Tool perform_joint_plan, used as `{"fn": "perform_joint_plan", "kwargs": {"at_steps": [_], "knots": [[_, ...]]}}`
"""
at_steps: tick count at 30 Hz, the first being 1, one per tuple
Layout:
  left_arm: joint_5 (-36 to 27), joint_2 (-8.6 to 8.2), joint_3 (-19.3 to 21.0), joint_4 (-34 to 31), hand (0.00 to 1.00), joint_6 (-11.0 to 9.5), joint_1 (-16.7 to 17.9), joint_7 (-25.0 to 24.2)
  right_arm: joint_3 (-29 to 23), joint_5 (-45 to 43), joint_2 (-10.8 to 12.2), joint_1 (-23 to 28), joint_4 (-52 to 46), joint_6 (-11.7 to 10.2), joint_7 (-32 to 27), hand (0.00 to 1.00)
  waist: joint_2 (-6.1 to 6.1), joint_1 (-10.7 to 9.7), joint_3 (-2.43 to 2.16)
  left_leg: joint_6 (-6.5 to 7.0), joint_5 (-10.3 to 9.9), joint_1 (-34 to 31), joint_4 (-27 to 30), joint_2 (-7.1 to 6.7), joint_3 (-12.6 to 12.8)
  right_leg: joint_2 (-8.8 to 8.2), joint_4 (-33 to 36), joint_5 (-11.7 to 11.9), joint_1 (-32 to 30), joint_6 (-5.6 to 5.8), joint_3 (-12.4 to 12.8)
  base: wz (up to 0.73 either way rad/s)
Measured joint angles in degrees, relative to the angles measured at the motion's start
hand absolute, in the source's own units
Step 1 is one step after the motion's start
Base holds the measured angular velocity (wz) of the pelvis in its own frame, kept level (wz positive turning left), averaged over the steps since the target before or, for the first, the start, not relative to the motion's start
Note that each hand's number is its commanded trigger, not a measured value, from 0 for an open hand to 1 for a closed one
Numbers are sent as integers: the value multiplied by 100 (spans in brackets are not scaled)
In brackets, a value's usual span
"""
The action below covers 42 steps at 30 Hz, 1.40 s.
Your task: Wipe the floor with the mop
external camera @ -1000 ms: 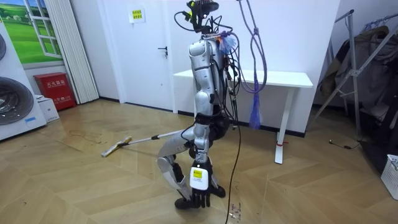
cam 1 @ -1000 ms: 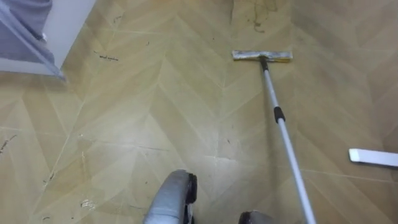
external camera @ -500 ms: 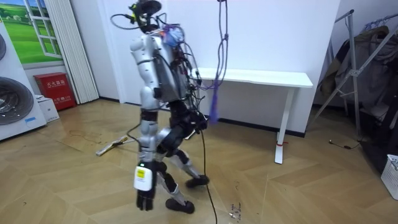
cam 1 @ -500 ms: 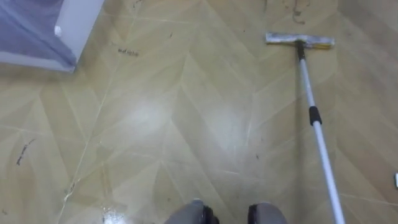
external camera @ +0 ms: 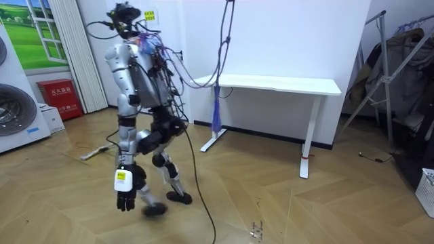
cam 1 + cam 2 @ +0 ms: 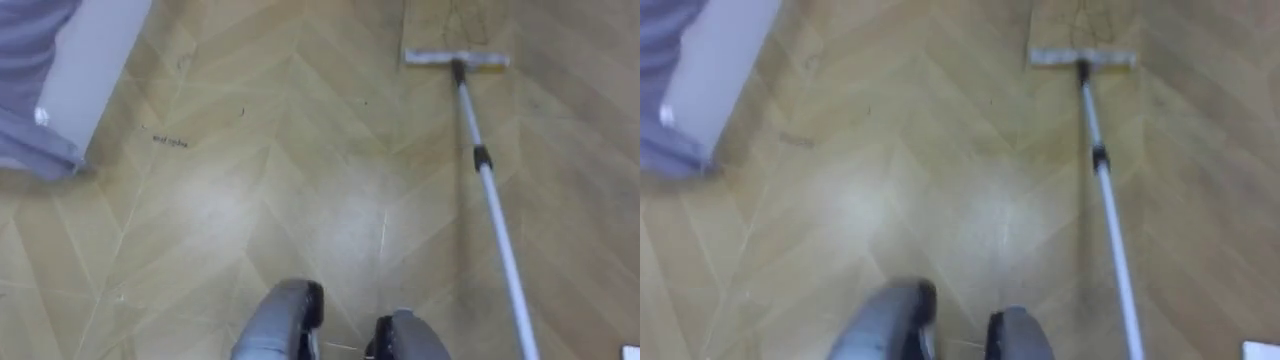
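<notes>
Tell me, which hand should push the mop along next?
Probably the right. The mop handle runs from the mop head back to the eye view's lower right, the right arm's side. The left hand hangs open beside the leg, away from the handle.

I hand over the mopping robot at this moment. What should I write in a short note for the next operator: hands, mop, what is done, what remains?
Left hand: open, hanging at the robot's side, holding nothing.
Right hand: state unknown; the mop pole runs off toward that side.
Mop head: flat on the floor, ahead and to the robot's right.
Done: cannot be judged; the floor ahead looks shiny.
Left: dark marks just beyond the mop head and small scuffs further left are not yet wiped.
</notes>
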Motion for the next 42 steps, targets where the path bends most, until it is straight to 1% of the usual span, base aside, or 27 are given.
{"fn": "perform_joint_plan", "kwargs": {"at_steps": [1,2,4,5,6,8,10,12,15,17,19,21,23,24,25,26,28,30,32,33,34,35,36,37,38,40,42], "knots": [[15,0,-1,-11,0,-3,13,-52,23,175,1,-69,-3,-53,50,100,41,38,-27,-9,35,249,-1284,44,-93,-9,-171,-120,279,62,-13,14],[20,22,-1,21,0,5,55,-117,126,395,-3,-3,-6,-54,111,100,56,28,-38,138,270,481,-1946,82,-62,-98,-322,-298,584,126,-61,24],[19,36,0,45,0,21,47,-220,124,474,-82,332,11,-58,209,100,51,-76,-70,574,-18,722,-1927,-100,154,-347,-559,-464,971,360,-118,63],[31,20,-2,14,0,6,11,-247,108,476,-183,602,96,-58,208,100,65,-104,-79,682,-215,891,-1923,-332,196,-490,-307,-337,1033,491,-47,64],[59,17,4,2,0,3,1,-246,106,464,-238,744,139,-58,206,100,78,-118,-85,745,-319,982,-1915,-434,227,-558,-36,-154,977,570,4,43],[368,0,49,-65,0,-35,24,-225,122,456,-390,1527,203,-76,66,100,317,-213,-217,1000,-745,1338,-1797,-688,222,-638,1066,796,606,670,181,30],[444,50,57,-106,0,-105,26,-194,118,455,-298,1974,196,-83,-73,100,453,-274,-251,1071,-950,1596,-1835,-740,216,-519,1430,842,81,667,250,6],[447,50,66,-172,0,-120,28,-133,95,489,-146,2219,167,-84,-127,100,565,-409,-290,1090,-1084,1790,-1918,-746,171,-378,1250,835,-473,652,189,-2],[436,-1,48,-286,0,-123,27,-122,40,538,132,2403,118,-87,-162,100,569,-680,-285,1063,-1102,2127,-2147,-810,135,-344,-321,954,-798,557,186,0],[449,-96,52,-339,0,-104,65,-106,38,538,212,2461,116,-73,-148,100,608,-674,-277,961,-1461,2384,-2254,-814,-128,-319,-1336,1312,-860,394,-11,-20],[432,-124,45,-305,0,-34,79,-64,34,535,260,2523,27,-11,-174,100,578,-652,-258,863,-1698,2540,-2120,-797,-207,-288,-1410,1554,-781,281,-120,-11],[366,-121,51,-254,0,16,123,-52,9,507,269,2419,11,39,-212,100,531,-636,-200,674,-1790,2581,-1655,-726,-223,-272,-1140,1364,-598,148,-191,-5],[192,-92,40,-242,0,121,179,56,-70,443,226,2033,85,168,-260,100,448,-551,-173,56,-1342,2149,-261,-437,-1,-180,-699,875,-440,45,-244,2],[184,-91,23,-257,0,130,207,68,-62,444,185,1887,120,209,-261,100,426,-507,-166,0,-1133,2023,70,-372,38,-159,-607,781,-415,16,-245,-6],[18,-75,-40,-324,0,132,289,104,-50,445,81,1548,166,307,-268,100,376,-455,-148,-59,-590,1760,616,-318,88,-140,-444,599,-379,-19,-218,-11],[-77,-33,-91,-475,0,130,392,109,-30,465,-39,1197,159,312,-265,100,265,-366,-128,-89,-241,1482,993,-306,142,-105,-307,445,-392,-16,-75,-9],[-131,-5,-81,-687,0,128,501,110,-31,498,-191,683,152,282,-268,100,180,-213,-95,97,-464,1010,882,-197,141,-67,-238,359,-359,24,-14,-16],[-125,39,-78,-817,0,133,616,108,-23,562,-238,303,8,239,-323,100,76,-85,-43,61,-651,677,-38,-69,103,-78,-270,265,-199,1,-8,-14],[-118,91,-79,-802,0,136,669,44,-26,676,-242,148,-228,93,-252,100,55,-16,-56,85,-396,612,-1731,-67,-126,-117,-394,-20,207,94,-19,9],[-120,112,-80,-793,0,141,668,-10,-24,722,-228,168,-228,69,-225,100,22,-44,-73,108,-252,639,-1832,-109,-120,-187,-429,-111,338,143,-19,32],[-113,123,-78,-789,0,140,689,-99,-26,779,-230,292,-226,72,-155,100,13,-98,-133,255,-209,798,-1921,-157,29,-323,-554,-243,608,281,-40,59],[-113,118,-82,-802,0,141,629,-201,-30,801,-275,453,-192,68,-137,100,23,-173,-140,483,-337,955,-1913,-233,152,-456,-649,-309,826,383,-60,63],[-114,118,-81,-805,0,142,587,-250,-28,806,-300,548,-179,62,-128,100,38,-204,-140,574,-389,1011,-1888,-285,170,-498,-606,-306,870,395,-40,48],[-101,120,-75,-773,0,133,479,-293,-9,806,-360,799,-149,57,-99,100,47,-203,-140,712,-581,1129,-1803,-377,230,-537,-234,-128,802,602,37,19],[-69,116,-67,-767,0,118,408,-327,50,800,-436,1031,-78,57,-99,100,127,-197,-144,806,-807,1245,-1690,-427,259,-576,306,254,639,680,86,5],[44,99,-50,-776,0,26,335,-309,131,737,-533,1398,-42,56,-177,100,327,-208,-155,893,-1094,1401,-1598,-487,230,-529,998,728,300,686,159,-10],[79,92,-38,-787,0,-25,270,-264,139,665,-522,1741,-44,49,-336,100,532,-282,-179,969,-1251,1526,-1588,-532,208,-455,1240,715,-185,669,140,-2]]}}
